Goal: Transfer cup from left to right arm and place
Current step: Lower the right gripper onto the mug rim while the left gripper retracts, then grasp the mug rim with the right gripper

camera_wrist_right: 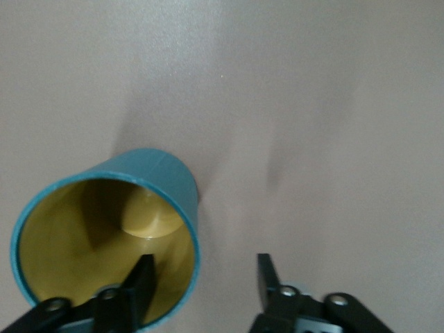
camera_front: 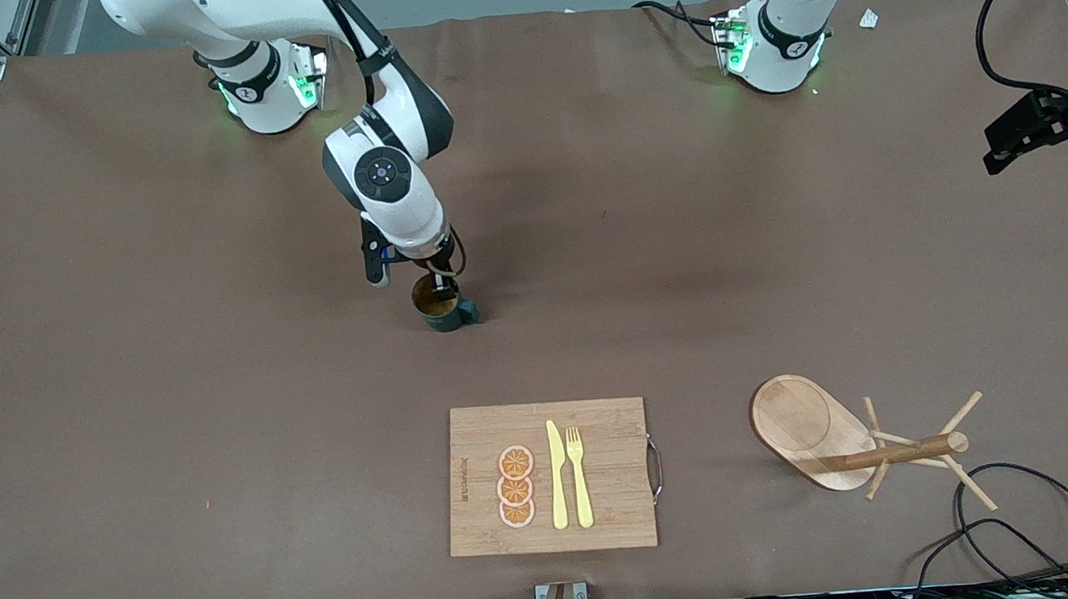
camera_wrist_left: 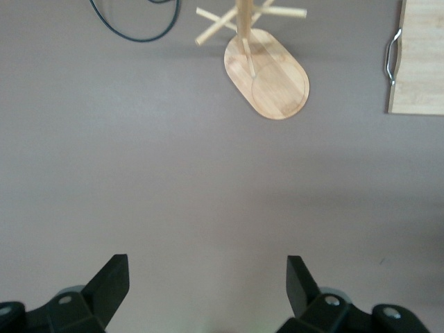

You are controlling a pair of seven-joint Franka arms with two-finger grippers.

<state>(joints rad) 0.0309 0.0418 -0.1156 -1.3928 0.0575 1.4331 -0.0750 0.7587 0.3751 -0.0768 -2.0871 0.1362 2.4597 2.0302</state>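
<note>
A: Where is the cup [camera_front: 441, 307] found?

B: It is seen upright on the bench [camera_front: 172, 362], near the middle, well apart from every edge and farther from the front camera than the cutting board [camera_front: 549, 477]. Its handle is turned toward the left arm's end.

A: And the right gripper [camera_wrist_right: 206, 277]?

B: It is placed low over the cup. One of its fingers [camera_wrist_right: 142, 281] is seen inside the rim, the other outside the wall; the wall is straddled but not yet pinched. The fingers are judged part-way drawn in, with nothing held so far.

A: The left gripper [camera_wrist_left: 208, 281]?

B: It is moving above bare bench near the left arm's end, fingers spread wide and empty.

A: What is advised?

B: The wall should be centred between the fingers before closing, so the cup is not tipped or dragged. A straight lift is recommended.
</note>
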